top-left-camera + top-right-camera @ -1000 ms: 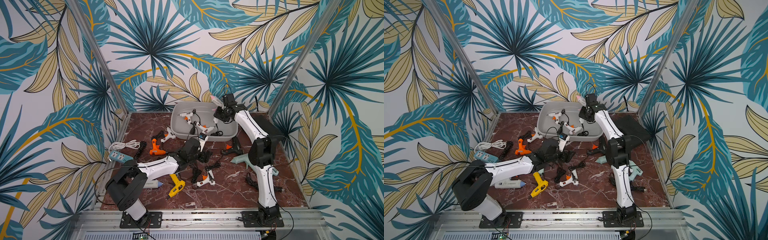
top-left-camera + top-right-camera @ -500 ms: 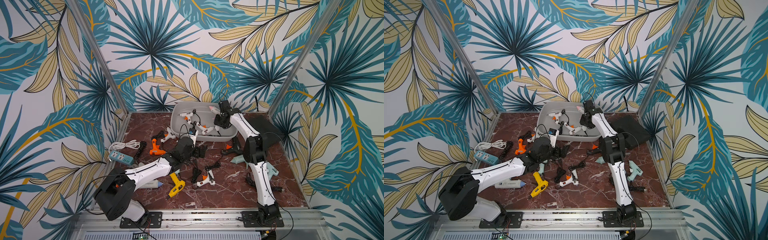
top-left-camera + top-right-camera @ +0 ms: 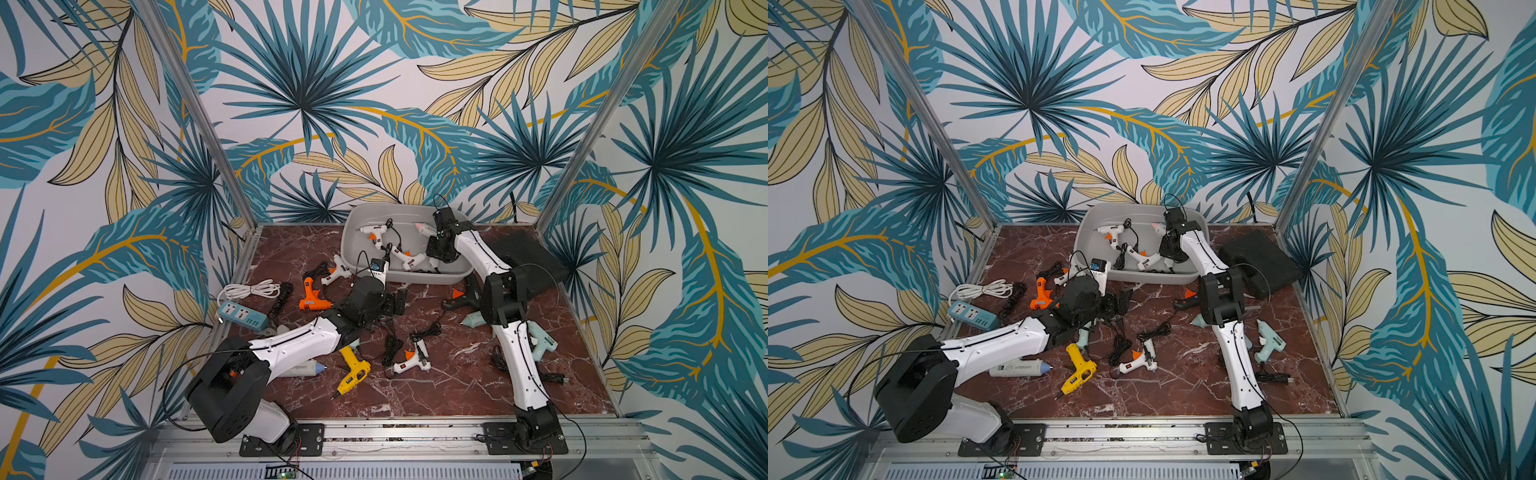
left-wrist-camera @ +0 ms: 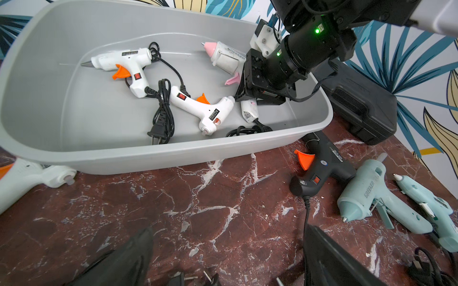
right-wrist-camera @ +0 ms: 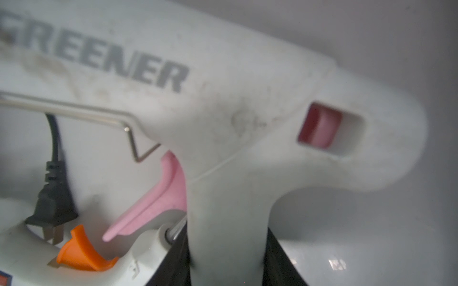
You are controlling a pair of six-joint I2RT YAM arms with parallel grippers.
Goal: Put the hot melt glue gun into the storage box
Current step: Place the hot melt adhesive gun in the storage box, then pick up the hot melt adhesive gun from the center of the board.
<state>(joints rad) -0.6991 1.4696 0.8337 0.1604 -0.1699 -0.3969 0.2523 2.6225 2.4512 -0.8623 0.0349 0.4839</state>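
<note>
The hot melt glue gun (image 4: pixel 226 58), white with a pink nozzle and trigger, is already inside the storage box (image 4: pixel 173 153), at the end nearest the right arm, nozzle aimed along the tub and its black cord coiled on the tub floor. Whether its body rests on that floor or hangs just above it I cannot tell. The right end effector (image 5: pixel 228 262) is clamped on the handle, a black jaw pressed against each side, so the gun stands up out of the grip with the trigger just beside a small white glue gun (image 4: pixel 205 109) lying in the tub.

The step in hand looks like the release. To do it well, bring the gun low enough that it cannot drop or roll, part the jaws fully, then lift straight out (the neighbour's orange trigger and the loose cords sit close and could snag).

The left end effector (image 4: pixel 228 267) hovers over the worktop (image 4: pixel 223 210) outside the tub, jaws wide apart and gripping nothing
</note>
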